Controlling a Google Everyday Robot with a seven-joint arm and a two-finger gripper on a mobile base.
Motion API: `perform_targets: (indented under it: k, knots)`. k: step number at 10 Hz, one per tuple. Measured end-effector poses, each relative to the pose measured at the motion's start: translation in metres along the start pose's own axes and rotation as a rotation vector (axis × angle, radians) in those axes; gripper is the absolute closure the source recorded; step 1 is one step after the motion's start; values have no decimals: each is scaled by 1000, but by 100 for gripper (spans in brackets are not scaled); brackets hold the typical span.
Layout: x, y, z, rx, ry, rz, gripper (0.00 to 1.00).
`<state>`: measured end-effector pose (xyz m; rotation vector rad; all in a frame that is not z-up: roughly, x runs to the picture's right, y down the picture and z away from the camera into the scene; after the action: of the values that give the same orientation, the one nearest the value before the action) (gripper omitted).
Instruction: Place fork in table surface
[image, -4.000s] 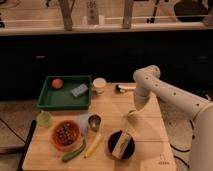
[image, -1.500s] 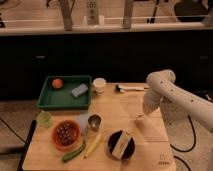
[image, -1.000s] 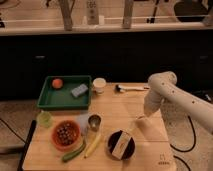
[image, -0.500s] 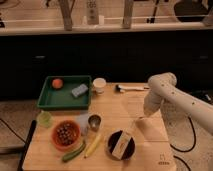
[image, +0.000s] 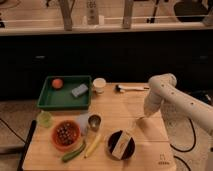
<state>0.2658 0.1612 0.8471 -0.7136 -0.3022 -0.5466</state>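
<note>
Tool (image: 143, 118) low over plank-grained wood table surface (image: 125, 107), nr blk bowl (image: 121, 145).

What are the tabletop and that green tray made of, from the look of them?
The table surface looks like pale matt wood: plank seams and grain show. The green tray seems plastic, given its even colour and smooth moulded rim, though painted metal is possible. The pincer hangs low over the table's right side as pictured.

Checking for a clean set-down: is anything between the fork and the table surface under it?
Nothing visible. The gripper hangs low over the table surface, the fork at its tip; the black bowl sits apart, nearer the front edge.
</note>
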Motion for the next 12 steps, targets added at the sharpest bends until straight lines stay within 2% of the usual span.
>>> perform_targets:
  k: [10, 11, 12]
  knots:
    - [10, -1, 13, -18, -12, 9, 97]
    - [10, -2, 13, -18, -12, 8, 95]
    - [10, -2, 14, -19, -15, 5, 86]
